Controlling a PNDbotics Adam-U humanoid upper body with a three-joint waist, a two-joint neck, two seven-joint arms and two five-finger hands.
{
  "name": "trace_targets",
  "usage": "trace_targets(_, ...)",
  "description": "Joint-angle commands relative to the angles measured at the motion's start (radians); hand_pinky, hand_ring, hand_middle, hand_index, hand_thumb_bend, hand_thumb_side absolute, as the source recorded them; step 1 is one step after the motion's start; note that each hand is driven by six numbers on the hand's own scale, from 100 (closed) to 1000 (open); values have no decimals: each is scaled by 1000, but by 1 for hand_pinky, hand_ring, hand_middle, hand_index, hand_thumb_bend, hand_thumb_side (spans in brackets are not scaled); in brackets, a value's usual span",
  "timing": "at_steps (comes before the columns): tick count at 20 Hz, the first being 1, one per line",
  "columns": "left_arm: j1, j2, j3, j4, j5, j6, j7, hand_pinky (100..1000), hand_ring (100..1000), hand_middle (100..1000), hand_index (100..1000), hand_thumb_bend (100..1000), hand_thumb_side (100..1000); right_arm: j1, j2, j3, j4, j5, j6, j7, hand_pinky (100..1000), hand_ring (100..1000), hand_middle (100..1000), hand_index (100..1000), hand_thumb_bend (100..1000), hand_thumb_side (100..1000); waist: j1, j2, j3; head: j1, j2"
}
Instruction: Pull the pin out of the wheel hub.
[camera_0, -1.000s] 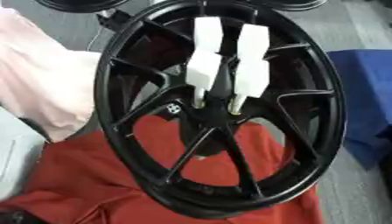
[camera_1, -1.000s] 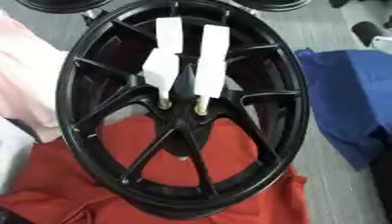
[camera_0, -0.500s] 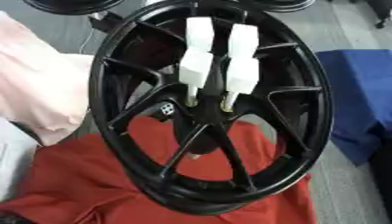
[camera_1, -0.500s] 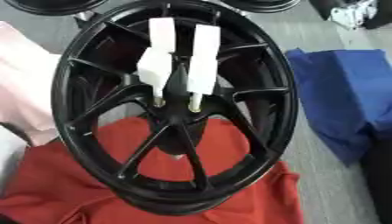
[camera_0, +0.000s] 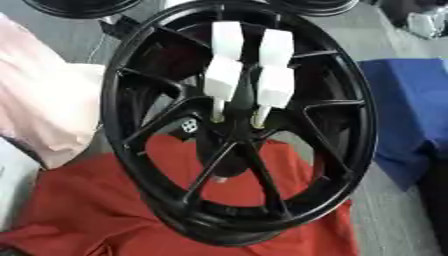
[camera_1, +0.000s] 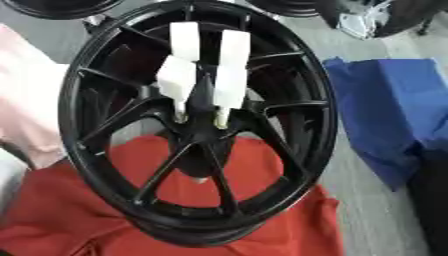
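A black spoked wheel (camera_0: 350, 150) stands tilted on a red cloth (camera_0: 96, 210). Two white pins stick out of its hub (camera_0: 234, 131) side by side, slanting up toward the rim's top. The left pin (camera_0: 223, 75) and the right pin (camera_0: 274, 75) each show two white blocks and a thin metal tip going into the hub. A small white emblem (camera_0: 189, 125) sits on a spoke left of the hub. The right hand shows in both views.
A pink cloth (camera_0: 44, 100) lies at the left and a blue cloth (camera_1: 394, 110) at the right on the grey floor. Parts of other black wheels (camera_0: 83, 6) show along the top edge. The right gripper is at the upper right.
The whole picture has shifted slightly, so the camera has moved. Both white pins stay in the hub as before.
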Motion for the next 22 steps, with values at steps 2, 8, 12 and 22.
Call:
trace_targets(2,7,33,14,-12,-6,1,9,699,560,533,762,329,635,-20,44,9,-29,44,-130,161,856,803,703,788,100,233,2,-22,-9,20,5)
trace_targets(8,12,36,17,-12,-7,2,12,699,560,533,762,327,637,-7,84,24,-49,94,-98,161,854,801,709,792,100,270,1,-20,-16,28,5)
trace_targets(12,13,36,18,-11,-6,3,14,700,561,533,762,326,638,5,105,34,-52,136,-91,161,849,793,718,797,100,329,0,-17,-18,28,5)
trace_targets(22,16,38,19,-11,-7,4,15,700,562,534,762,323,642,23,146,65,-29,316,-91,161,827,775,740,806,100,433,-6,-16,-23,40,5)
